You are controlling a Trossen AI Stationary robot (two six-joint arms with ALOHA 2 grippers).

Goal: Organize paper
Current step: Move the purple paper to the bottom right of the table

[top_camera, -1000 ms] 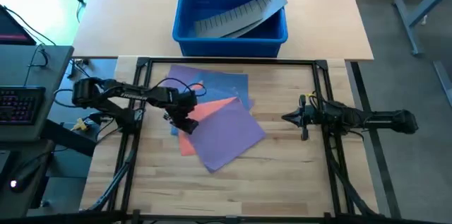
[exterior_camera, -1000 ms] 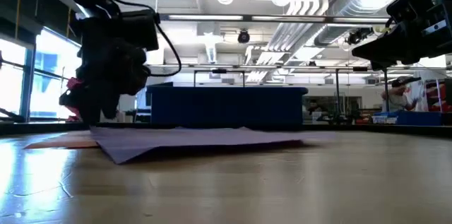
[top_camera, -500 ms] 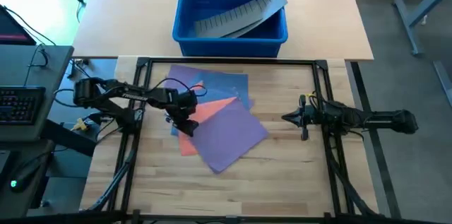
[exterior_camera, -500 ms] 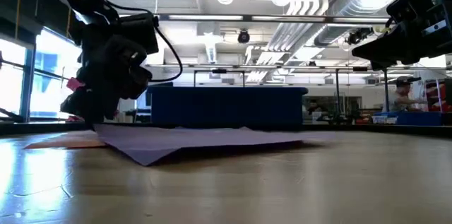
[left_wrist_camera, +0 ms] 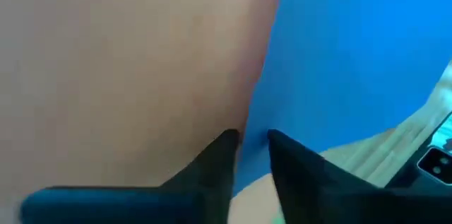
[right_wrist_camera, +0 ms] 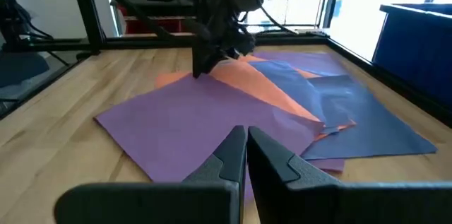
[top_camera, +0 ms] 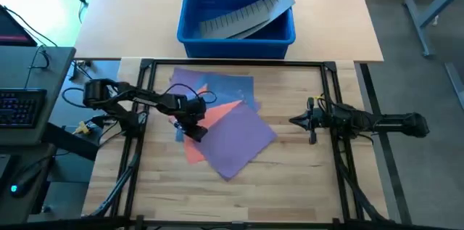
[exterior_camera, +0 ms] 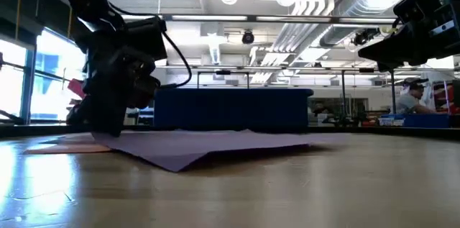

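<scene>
The paper is spread in the middle of the desk. Its left edge is pinched by the left fingers. The right fingers are held closed, well right of it.

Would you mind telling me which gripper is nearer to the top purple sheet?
Left. The left gripper is at the purple sheet's left edge; the right gripper waits beyond its right corner.
</scene>
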